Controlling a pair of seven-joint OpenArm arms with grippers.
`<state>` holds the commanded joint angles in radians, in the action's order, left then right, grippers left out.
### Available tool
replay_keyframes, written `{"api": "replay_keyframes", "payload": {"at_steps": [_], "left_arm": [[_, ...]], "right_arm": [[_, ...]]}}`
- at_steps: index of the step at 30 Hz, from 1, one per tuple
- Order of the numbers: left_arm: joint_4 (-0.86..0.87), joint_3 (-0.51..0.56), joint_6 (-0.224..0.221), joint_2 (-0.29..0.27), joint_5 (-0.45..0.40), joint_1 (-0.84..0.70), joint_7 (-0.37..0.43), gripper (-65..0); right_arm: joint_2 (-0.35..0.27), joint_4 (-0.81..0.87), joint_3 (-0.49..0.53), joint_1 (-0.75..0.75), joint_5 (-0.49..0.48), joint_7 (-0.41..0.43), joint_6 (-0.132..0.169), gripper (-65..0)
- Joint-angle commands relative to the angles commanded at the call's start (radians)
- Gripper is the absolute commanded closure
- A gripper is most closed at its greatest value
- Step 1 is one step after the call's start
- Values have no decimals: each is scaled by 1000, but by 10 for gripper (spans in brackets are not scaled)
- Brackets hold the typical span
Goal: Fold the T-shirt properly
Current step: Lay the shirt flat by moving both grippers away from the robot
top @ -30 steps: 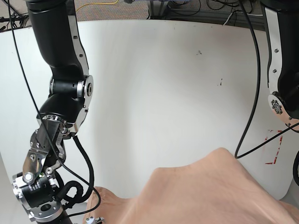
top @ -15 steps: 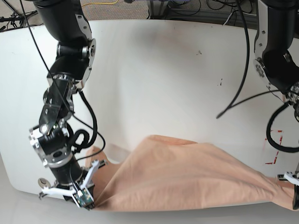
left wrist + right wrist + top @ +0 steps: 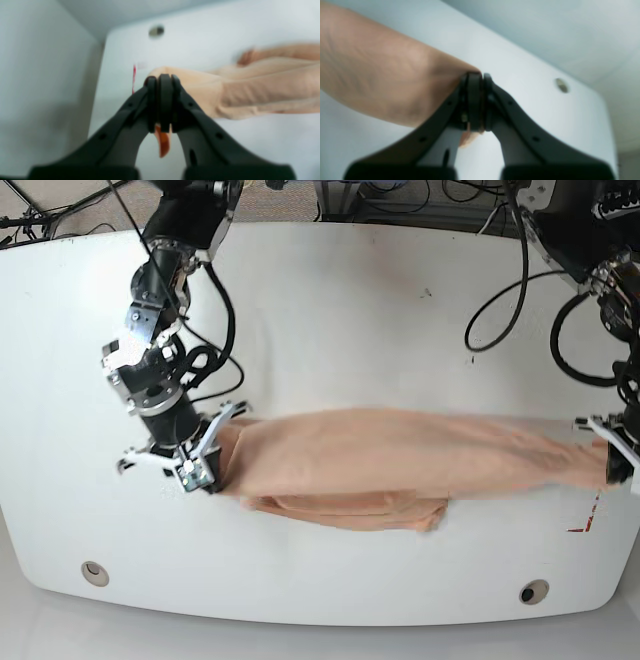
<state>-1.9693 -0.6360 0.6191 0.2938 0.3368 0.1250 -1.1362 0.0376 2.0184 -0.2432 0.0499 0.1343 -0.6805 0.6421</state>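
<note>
My right tool (image 3: 205, 470) and left tool (image 3: 615, 455) each pinch an end of the peach-pink cotton T-shirt (image 3: 400, 465), stretched across the white desk (image 3: 330, 310); bunched lengthwise, proper folds left.

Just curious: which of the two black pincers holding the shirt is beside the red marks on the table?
The left pincer, gripping the peach-pink cotton T-shirt near the red tape marks; the right pincer has none nearby.
</note>
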Motion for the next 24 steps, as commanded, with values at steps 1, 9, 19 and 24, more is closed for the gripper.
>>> {"api": "replay_keyframes", "payload": {"at_steps": [1, 9, 19, 24], "left_arm": [[0, -8, 6, -6, 0, -23, 0, 0], [3, -41, 66, -28, -5, -255, 2, 0], [3, -44, 68, -25, -8, -407, 0, 0], [3, -41, 69, 5, -8, -450, 2, 0]], "right_arm": [[6, 0, 0, -23, 0, 11, 0, -21], [68, 0, -2, -210, 6, 61, -5, -21], [87, -8, -2, -358, 0, 63, -5, -21], [87, -26, -2, -379, 3, 63, -5, -21]]}}
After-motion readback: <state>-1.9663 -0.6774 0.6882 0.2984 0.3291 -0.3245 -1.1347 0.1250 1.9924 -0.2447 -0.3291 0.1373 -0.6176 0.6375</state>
